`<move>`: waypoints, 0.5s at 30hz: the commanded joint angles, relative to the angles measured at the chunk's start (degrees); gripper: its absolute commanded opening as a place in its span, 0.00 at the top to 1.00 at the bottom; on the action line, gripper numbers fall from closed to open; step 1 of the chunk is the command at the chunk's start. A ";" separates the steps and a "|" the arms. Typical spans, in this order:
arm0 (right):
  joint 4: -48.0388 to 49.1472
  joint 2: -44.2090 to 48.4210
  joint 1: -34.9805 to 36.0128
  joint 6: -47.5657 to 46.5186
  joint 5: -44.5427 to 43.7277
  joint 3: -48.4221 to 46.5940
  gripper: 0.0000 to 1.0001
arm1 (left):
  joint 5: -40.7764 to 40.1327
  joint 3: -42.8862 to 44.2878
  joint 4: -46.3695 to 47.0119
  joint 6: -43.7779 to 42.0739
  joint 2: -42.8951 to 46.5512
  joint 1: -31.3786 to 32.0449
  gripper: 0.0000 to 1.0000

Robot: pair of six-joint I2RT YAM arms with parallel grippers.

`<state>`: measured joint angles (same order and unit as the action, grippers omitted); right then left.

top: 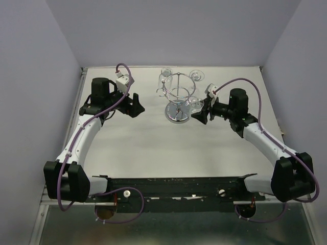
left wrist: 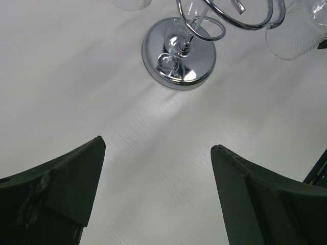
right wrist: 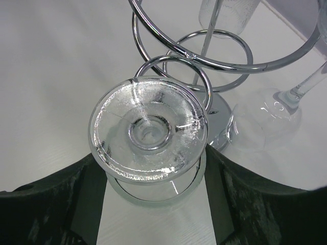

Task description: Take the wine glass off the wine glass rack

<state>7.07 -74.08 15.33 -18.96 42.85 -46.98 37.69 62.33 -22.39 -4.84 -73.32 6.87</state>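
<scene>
The chrome wine glass rack (top: 178,113) stands at the table's middle back; its mirrored base shows in the left wrist view (left wrist: 179,53) and its ring and loops in the right wrist view (right wrist: 225,64). My right gripper (top: 198,110) is at the rack's right side. In the right wrist view it (right wrist: 153,166) is shut on the bowl of an upside-down wine glass (right wrist: 148,127). The glass's round foot sits just in front of a hook loop (right wrist: 176,64). My left gripper (top: 136,104) is open and empty left of the rack, also seen in its own view (left wrist: 158,144).
Other clear glasses hang on the rack: one at the back left (top: 166,75) and one at the back right (top: 197,76). Grey walls close in the white table (top: 153,148) on three sides.
</scene>
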 commanded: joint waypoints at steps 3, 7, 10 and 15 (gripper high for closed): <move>-1.44 3.68 0.14 -0.73 1.09 -0.48 0.53 | 0.98 -1.50 2.09 0.10 0.81 0.16 0.01; -3.11 4.47 0.22 -0.99 1.36 -0.48 0.55 | 1.24 -2.65 2.71 0.80 1.33 0.16 0.01; -5.04 5.96 0.22 -1.69 1.27 -0.22 0.56 | 0.55 -2.56 2.01 0.71 1.86 0.16 0.01; -11.19 9.13 0.14 -2.66 0.92 1.27 0.59 | -5.87 -0.80 -2.30 -7.18 4.66 0.16 0.01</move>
<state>-0.30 -68.47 15.33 -20.12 42.89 -46.59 36.69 59.99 -22.02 -5.39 -72.79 6.90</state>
